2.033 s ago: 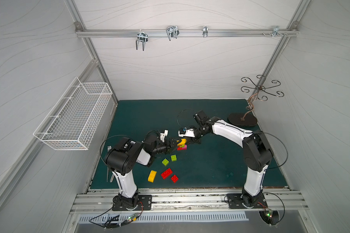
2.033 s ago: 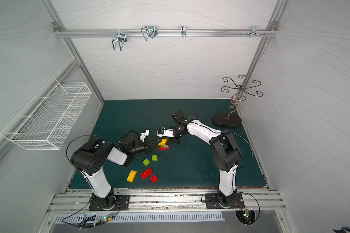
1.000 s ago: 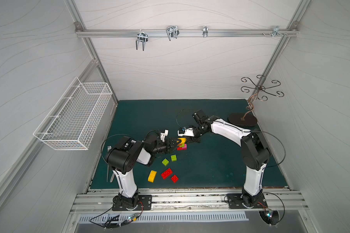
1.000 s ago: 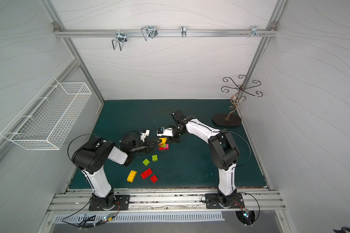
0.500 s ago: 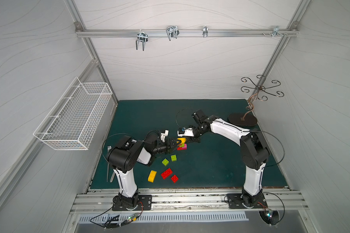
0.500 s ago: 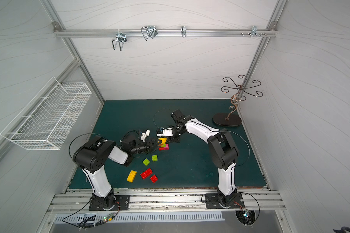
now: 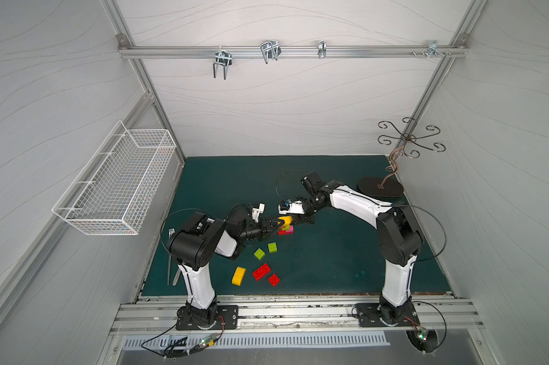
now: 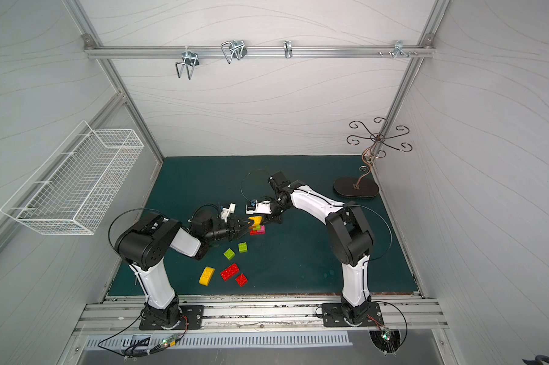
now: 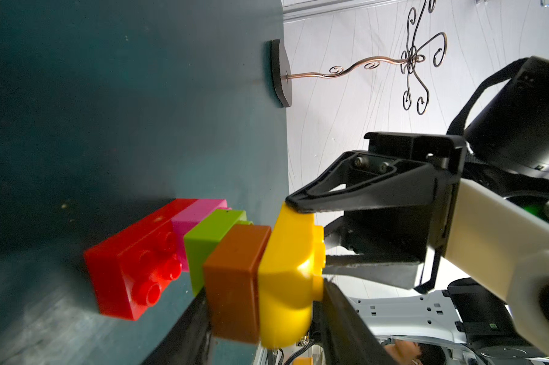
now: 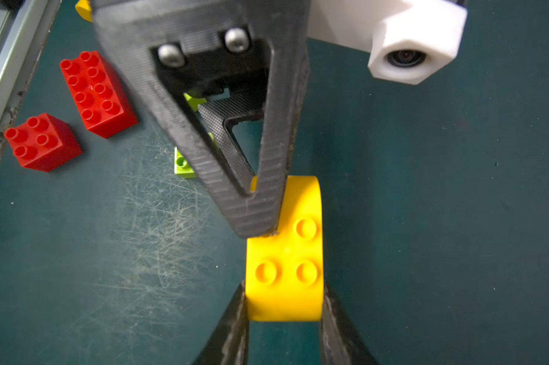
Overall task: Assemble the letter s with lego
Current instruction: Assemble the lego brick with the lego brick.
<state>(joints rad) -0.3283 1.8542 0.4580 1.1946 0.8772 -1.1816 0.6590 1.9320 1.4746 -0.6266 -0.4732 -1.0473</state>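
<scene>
- In both top views the left gripper (image 7: 277,225) and right gripper (image 7: 295,217) are seen tip to tip on a yellow brick (image 7: 286,218), the topmost piece of a small stack (image 7: 285,232). Loose bricks (image 7: 261,271) are scattered on the mat (image 7: 330,252) near the left gripper, on its arm-base side.
- In the left wrist view the yellow brick (image 9: 285,278) is seated on a brown brick (image 9: 235,284), and the pair is pinched between the left gripper's fingers (image 9: 342,325). A green brick (image 9: 210,234), pink brick (image 9: 200,211) and red brick (image 9: 131,271) are stacked just beyond.
- In the right wrist view the yellow brick (image 10: 285,268) is clamped at its sides by the right gripper's fingers (image 10: 232,331). One left finger (image 10: 251,205) is pressed on its studded top.
</scene>
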